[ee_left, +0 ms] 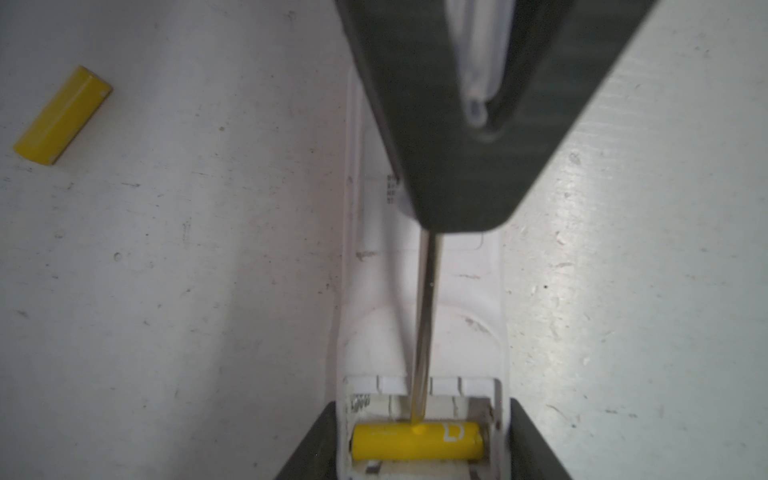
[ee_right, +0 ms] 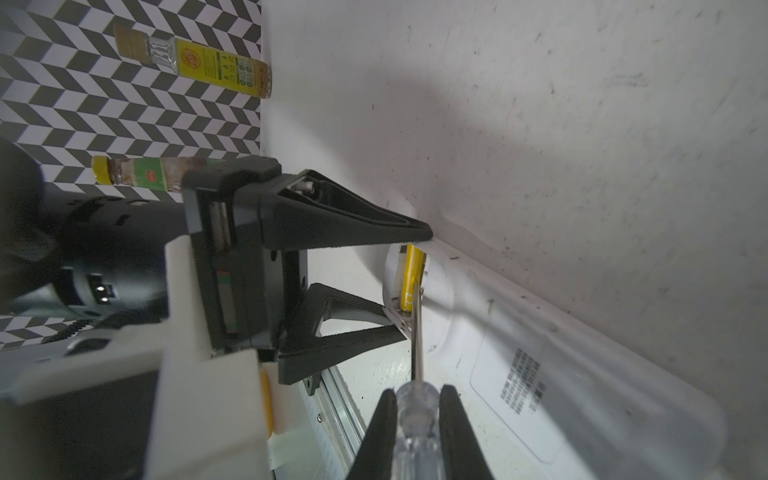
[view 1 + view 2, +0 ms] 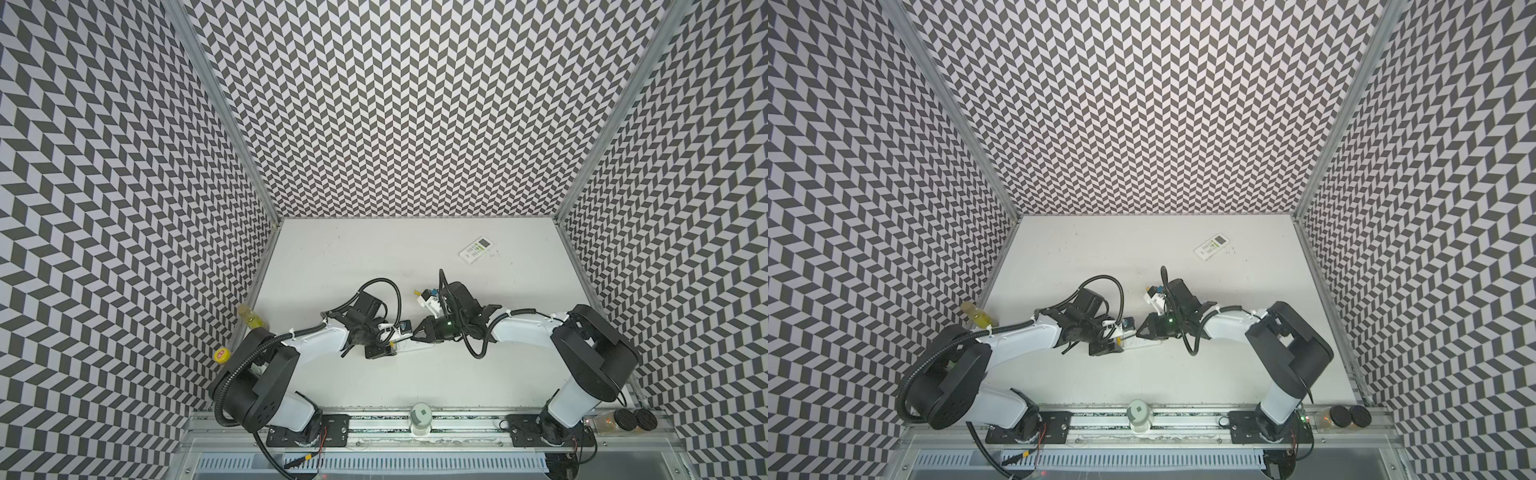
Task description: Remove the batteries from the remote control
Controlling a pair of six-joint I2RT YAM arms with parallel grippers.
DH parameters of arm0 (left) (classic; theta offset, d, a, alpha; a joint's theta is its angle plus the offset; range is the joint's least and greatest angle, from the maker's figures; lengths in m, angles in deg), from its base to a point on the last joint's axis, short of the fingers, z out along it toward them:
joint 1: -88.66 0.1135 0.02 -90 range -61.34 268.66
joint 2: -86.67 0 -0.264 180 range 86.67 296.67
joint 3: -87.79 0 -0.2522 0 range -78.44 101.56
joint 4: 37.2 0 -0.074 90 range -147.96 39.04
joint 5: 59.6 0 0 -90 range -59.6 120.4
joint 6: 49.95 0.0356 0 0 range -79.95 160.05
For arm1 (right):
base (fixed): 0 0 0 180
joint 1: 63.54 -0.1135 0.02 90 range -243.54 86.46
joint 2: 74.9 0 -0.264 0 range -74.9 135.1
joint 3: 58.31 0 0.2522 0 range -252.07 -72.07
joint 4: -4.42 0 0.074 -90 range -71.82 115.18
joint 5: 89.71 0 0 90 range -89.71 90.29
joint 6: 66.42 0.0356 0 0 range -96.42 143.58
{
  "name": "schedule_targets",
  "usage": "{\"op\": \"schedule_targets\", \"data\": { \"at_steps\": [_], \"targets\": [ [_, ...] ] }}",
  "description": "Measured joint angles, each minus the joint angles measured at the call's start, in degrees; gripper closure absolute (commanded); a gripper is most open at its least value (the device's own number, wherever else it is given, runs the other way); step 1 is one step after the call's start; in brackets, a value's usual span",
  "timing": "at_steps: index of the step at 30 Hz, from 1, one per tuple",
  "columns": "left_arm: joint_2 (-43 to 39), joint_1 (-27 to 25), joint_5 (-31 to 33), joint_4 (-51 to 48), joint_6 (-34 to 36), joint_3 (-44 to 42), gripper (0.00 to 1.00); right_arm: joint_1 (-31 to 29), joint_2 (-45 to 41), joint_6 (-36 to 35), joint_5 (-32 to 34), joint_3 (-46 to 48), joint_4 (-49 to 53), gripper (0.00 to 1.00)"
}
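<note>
My left gripper (image 1: 424, 457) is shut on the white remote control (image 1: 457, 332), which lies back up with its battery bay open, one finger (image 1: 316, 449) on each side of that end. One yellow battery (image 1: 417, 440) lies in the bay; the slot beside it shows only a spring. My right gripper (image 2: 415, 415) is shut on the clear handle of a screwdriver (image 2: 415, 345), whose metal tip touches the battery (image 2: 409, 278). Another yellow battery (image 1: 62, 116) lies loose on the table. In both top views the grippers meet at table centre (image 3: 417, 336) (image 3: 1140, 332).
A second white remote (image 3: 478, 249) lies at the back right. Two bottles (image 3: 249, 322) (image 3: 222, 355) stand by the left wall. A jar (image 3: 422, 411) sits on the front rail, and dark-lidded jars (image 3: 631, 419) at its right end.
</note>
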Motion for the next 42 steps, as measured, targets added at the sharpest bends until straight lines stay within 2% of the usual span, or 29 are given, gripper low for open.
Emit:
{"op": "schedule_targets", "data": {
  "at_steps": [18,22,32,42],
  "targets": [
    [-0.02,-0.02,0.59,-0.48,-1.38,0.09,0.67,-1.64,2.1,0.87,2.36,-6.58,8.72,1.0],
    [-0.02,-0.04,0.68,-0.55,-1.49,0.11,0.67,-1.27,2.58,0.94,1.25,-6.62,8.33,1.0],
    [-0.11,-0.11,0.92,-0.61,-1.49,0.11,0.68,2.12,4.33,1.62,-5.55,-2.64,-0.13,1.0],
    [-0.11,-0.11,0.94,-0.68,-1.51,0.13,0.68,1.27,3.72,1.55,-3.89,-3.34,1.6,1.0]
  ]
}}
